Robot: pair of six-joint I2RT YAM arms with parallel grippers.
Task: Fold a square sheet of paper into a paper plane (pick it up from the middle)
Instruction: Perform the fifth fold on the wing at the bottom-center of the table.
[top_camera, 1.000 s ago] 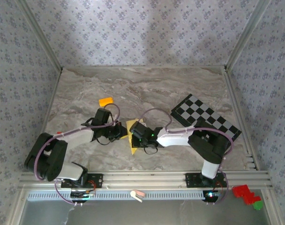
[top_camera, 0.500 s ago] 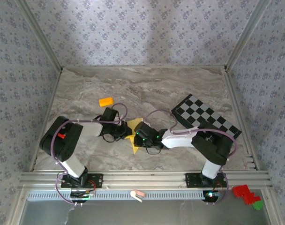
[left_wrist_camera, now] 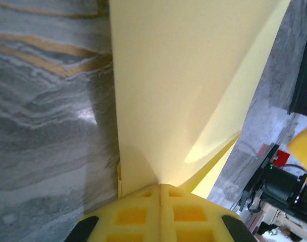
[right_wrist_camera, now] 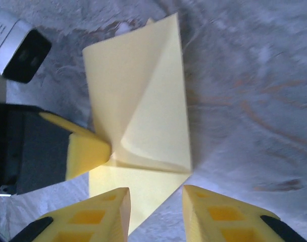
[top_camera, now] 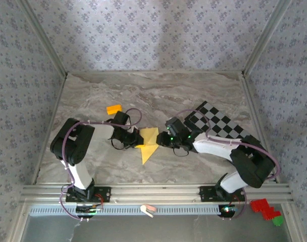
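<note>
The folded paper (top_camera: pixel 149 143) lies mid-table, its 9 o'clock edge pinched by the left claw (top_camera: pixel 136 139). The right claw (top_camera: pixel 162 140) hangs spread at its 3 o'clock. An orange block (top_camera: pixel 113 108) lies at 11, a checkered board (top_camera: pixel 221 126) at 2.

Top camera: fixed high above and behind the arm bases, looking down and forward over the whole table (top_camera: pixel 194 96); distant, little detail.

Left wrist camera: very close, sighting out past its own fingers (left_wrist_camera: pixel 138 218) along the folded yellow paper (left_wrist_camera: pixel 184 75), with the table surface to its left.

Right wrist camera: close, looking steeply down between its own fingers (right_wrist_camera: pixel 98 217) onto the same paper (right_wrist_camera: pixel 143 111); the left gripper (right_wrist_camera: pixel 100 148) enters from its left.

All three views share the paper (top_camera: pixel 149 143) at mid-table.
</note>
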